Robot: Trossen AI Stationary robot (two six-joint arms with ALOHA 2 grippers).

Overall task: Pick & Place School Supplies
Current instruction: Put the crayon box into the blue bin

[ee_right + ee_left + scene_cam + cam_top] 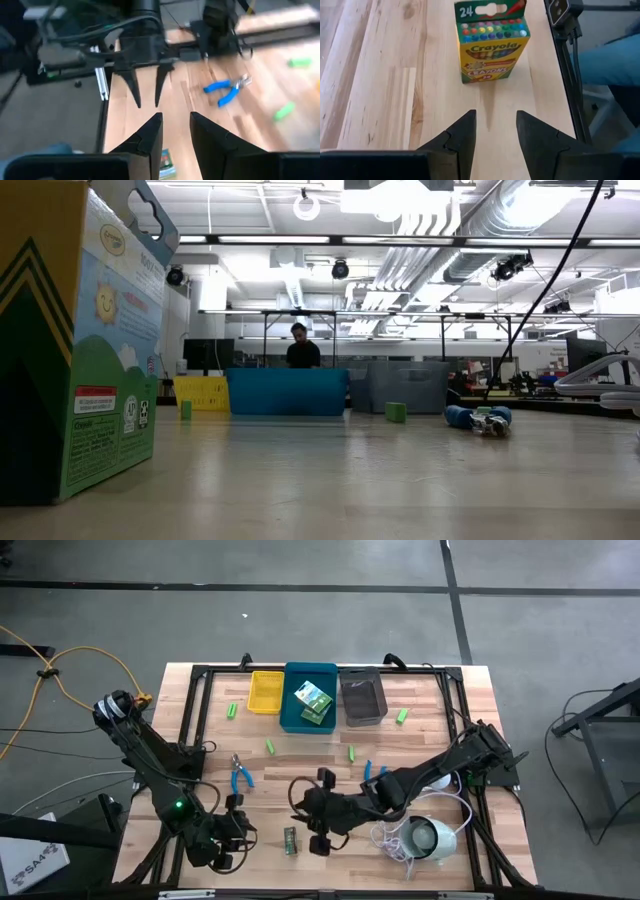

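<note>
Both arms hang well above the near part of the wooden table (420, 740), facing each other across a crayon box (290, 840) that stands upright on the bare wood between them. The left gripper (236, 831) has its fingers (462, 132) parted a little, a narrow gap with nothing in it, and the box sits just ahead of the tips, not touched. The right gripper (312, 823) is likewise slightly parted and empty, hovering above the box. A second crayon box (314, 703) lies inside the blue bin (310, 672) at the far side. One pair of blue-handled pliers (240, 774) lies near the left arm. Green stubs (270, 746) are scattered across the middle of the table.
</note>
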